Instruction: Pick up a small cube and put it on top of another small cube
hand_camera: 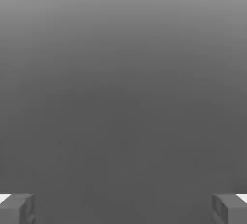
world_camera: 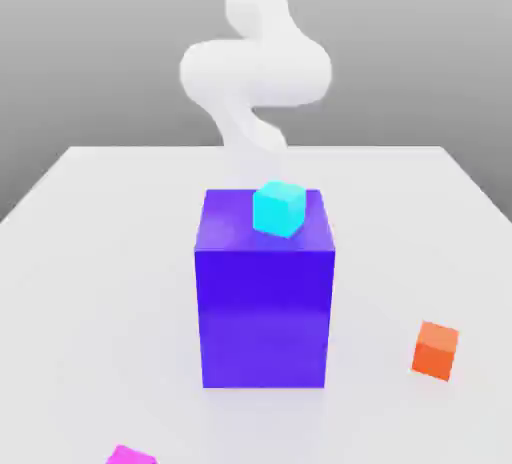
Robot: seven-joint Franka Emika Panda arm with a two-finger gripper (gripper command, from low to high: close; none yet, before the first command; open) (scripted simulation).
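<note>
A small cyan cube [world_camera: 278, 208] rests on top of a tall purple block [world_camera: 264, 292] in the middle of the white table [world_camera: 90, 252]. A small orange cube [world_camera: 436, 349] lies on the table toward the exterior view's right, near the front. At the front edge, toward the exterior view's left, a magenta cube [world_camera: 130, 455] is partly cut off. The white arm [world_camera: 255, 72] curves down behind the purple block. In the hand view my gripper [hand_camera: 123, 209] is open, its grey fingertips [hand_camera: 19, 208] far apart with nothing between them, facing plain grey background.
The purple block stands as a tall obstacle between the arm and the table's front. The table's far edge runs behind the arm, against a grey backdrop.
</note>
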